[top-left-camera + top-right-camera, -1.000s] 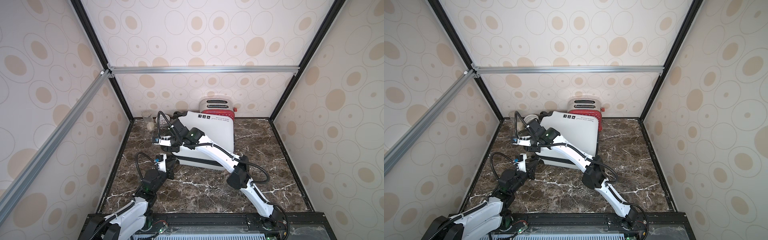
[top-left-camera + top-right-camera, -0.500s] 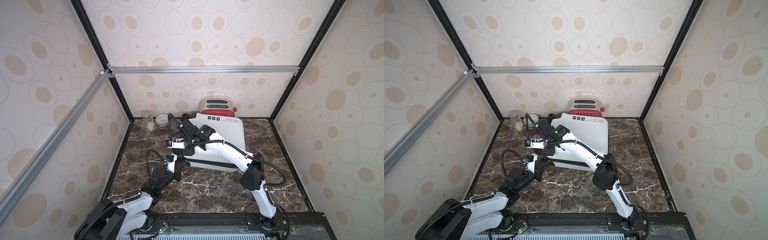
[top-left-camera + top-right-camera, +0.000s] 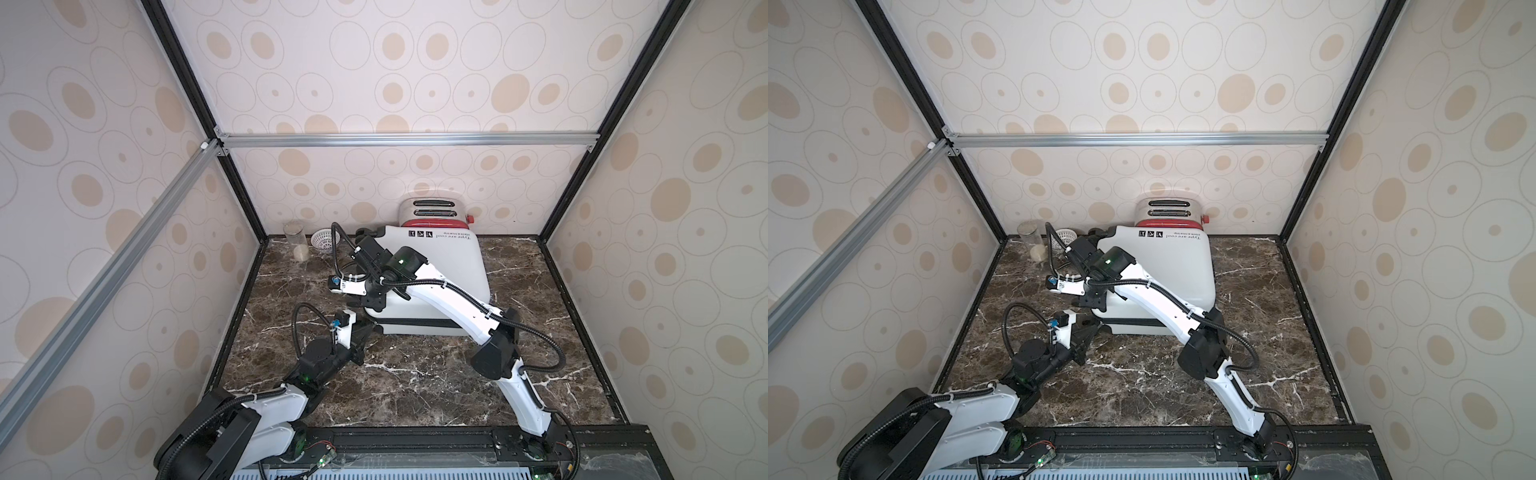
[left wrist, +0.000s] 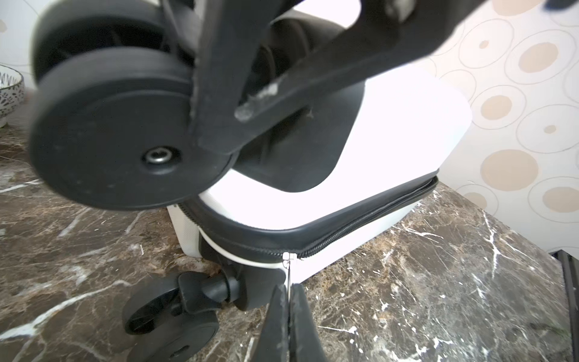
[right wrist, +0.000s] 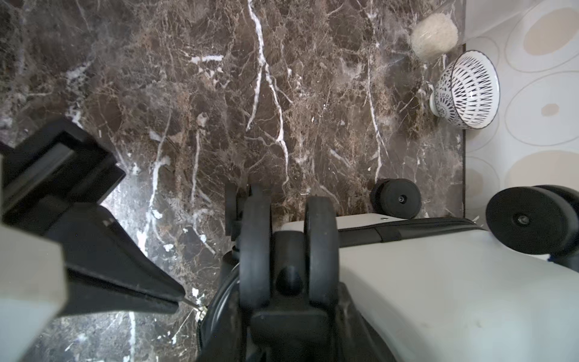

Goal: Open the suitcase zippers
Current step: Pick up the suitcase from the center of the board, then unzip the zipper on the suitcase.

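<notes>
Left pincer (image 4: pixel 288 292): fingers (image 4: pixel 300 319) matt black plastic, faintly grainy, with lightly scuffed edges.
Pull tab (image 4: pixel 287 271), nipped between the tips: thin bright silver metal.
Zippers (image 4: pixel 360 221), just beyond the tips: fine black teeth in matt woven tape, bordered by smooth semi-gloss black piping.
Suitcase (image 4: pixel 401 131), past the band: white hard plastic shell, smooth and glossy.
Wheel (image 4: pixel 119 147), near the pincer: matt black plastic, dusty, with a small metal rivet at the hub.
Table (image 4: pixel 438 297), under the pincer: dark brown marble look with white veins, polished to a soft sheen.
Bowl (image 5: pixel 466 91), well apart from the pincer: glazed and glossy.
Toaster (image 3: pixel 432 203), beyond the case: brushed metal top, glossy red side.
</notes>
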Robot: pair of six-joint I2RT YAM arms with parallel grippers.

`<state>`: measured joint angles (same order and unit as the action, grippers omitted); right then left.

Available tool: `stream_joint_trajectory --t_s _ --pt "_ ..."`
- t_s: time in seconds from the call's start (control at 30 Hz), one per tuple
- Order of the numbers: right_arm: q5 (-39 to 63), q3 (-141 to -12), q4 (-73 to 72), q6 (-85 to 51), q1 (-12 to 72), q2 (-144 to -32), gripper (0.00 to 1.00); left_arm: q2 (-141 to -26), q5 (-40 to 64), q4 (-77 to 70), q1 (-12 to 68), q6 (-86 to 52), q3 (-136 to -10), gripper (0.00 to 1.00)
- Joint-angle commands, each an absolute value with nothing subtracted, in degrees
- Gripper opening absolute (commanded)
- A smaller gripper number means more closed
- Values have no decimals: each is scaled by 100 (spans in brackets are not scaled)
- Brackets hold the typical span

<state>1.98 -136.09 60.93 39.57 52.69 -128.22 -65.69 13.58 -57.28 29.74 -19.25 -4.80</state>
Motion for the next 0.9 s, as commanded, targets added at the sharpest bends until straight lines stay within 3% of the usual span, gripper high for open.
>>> stream_joint_trajectory --t_s 0.0,0.27,0.53,0.87 --pt "365 -12803 6332 4646 5088 -12628 11 -6324 1041 -5543 2940 -1828 -486 0" --pt "915 -11124 5355 4694 4809 -11065 1 -5912 824 -4762 2866 -1660 -729 0" --pt "1384 -9969 5122 4792 4643 -9849 0 -5346 421 -3955 2709 -1273 -923 0" --pt "2525 -9012 4989 4918 4246 -8159 0 -6540 539 -4271 2253 -883 -1990 0"
